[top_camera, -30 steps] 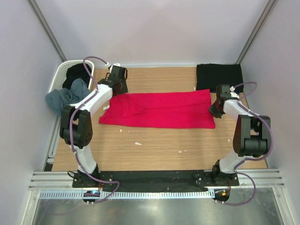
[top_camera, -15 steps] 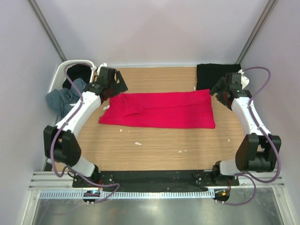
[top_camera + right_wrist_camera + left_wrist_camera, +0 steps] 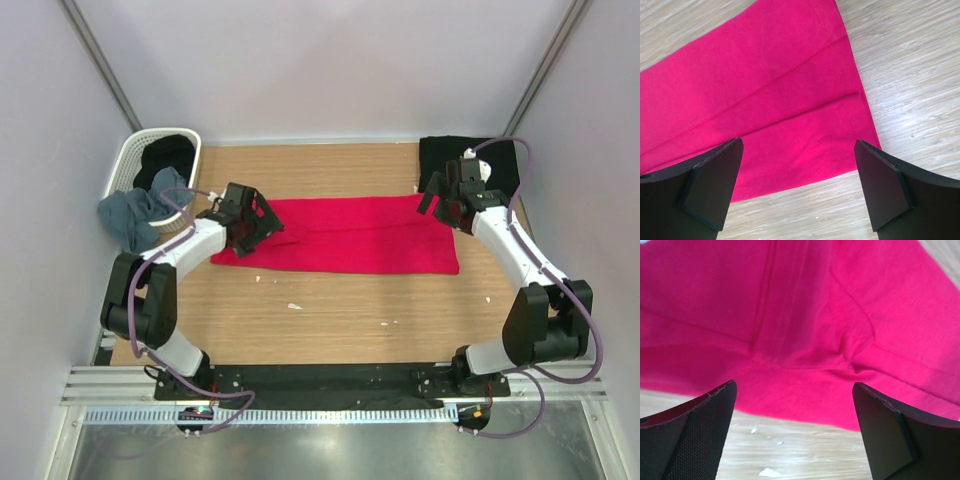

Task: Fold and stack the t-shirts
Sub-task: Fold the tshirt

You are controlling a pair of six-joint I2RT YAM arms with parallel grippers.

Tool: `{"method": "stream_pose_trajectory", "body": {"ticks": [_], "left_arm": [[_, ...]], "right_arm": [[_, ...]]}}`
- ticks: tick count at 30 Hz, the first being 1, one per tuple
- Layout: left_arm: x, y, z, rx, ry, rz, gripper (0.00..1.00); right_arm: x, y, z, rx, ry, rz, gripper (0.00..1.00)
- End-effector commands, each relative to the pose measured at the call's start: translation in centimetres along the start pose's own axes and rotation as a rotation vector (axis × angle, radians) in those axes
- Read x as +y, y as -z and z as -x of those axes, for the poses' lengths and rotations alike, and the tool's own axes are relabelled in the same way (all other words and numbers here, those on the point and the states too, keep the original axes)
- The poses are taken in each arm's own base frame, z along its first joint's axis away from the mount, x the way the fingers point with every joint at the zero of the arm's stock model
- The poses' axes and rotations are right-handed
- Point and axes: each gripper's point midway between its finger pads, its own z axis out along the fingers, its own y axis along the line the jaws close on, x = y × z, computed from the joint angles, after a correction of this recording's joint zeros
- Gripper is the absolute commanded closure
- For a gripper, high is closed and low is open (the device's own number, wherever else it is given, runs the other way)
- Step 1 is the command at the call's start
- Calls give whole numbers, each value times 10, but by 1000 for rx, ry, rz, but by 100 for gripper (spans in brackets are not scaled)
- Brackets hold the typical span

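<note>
A bright crimson-red t-shirt point(image 3: 350, 235) lies flat in a long folded strip across the middle of the table. My left gripper point(image 3: 260, 222) hovers open over its left end, where the sleeve fold point(image 3: 805, 345) and the near edge show between the fingers point(image 3: 705, 425). Over the shirt's right end my right gripper point(image 3: 441, 200) is open too, above the hemmed corner point(image 3: 850, 100). Neither holds anything. A folded black t-shirt point(image 3: 450, 158) lies at the back right, partly behind the right arm. A grey-blue t-shirt point(image 3: 130, 212) hangs out of the basket, and a black one point(image 3: 165, 155) lies inside it.
The white lattice basket point(image 3: 128, 160) stands at the back left corner. Small white scraps point(image 3: 294, 305) dot the wooden table point(image 3: 330, 320) in front of the red shirt. Grey walls close in both sides and the back.
Both grippers have opened wider. The left came from the back left toward the shirt's left end; the right moved from the shirt's right edge to over its back right corner.
</note>
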Motion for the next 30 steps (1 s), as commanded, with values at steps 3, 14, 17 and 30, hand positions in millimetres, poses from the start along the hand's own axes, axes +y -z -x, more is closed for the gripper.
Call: {"method": "stream_pose_trajectory", "body": {"ticks": [3, 14, 17, 30], "left_arm": [[-25, -17, 12, -33, 75, -94, 4], [-9, -32, 15, -69, 102, -24, 20], [-7, -38, 13, -54, 102, -13, 24], [5, -40, 18, -93, 112, 41, 68]], "right_arm": [[-3, 4, 8, -32, 10, -18, 0], [-8, 13, 9, -54, 17, -36, 0], [-8, 12, 8, -53, 14, -39, 0], [-5, 10, 9, -48, 6, -35, 0]]}}
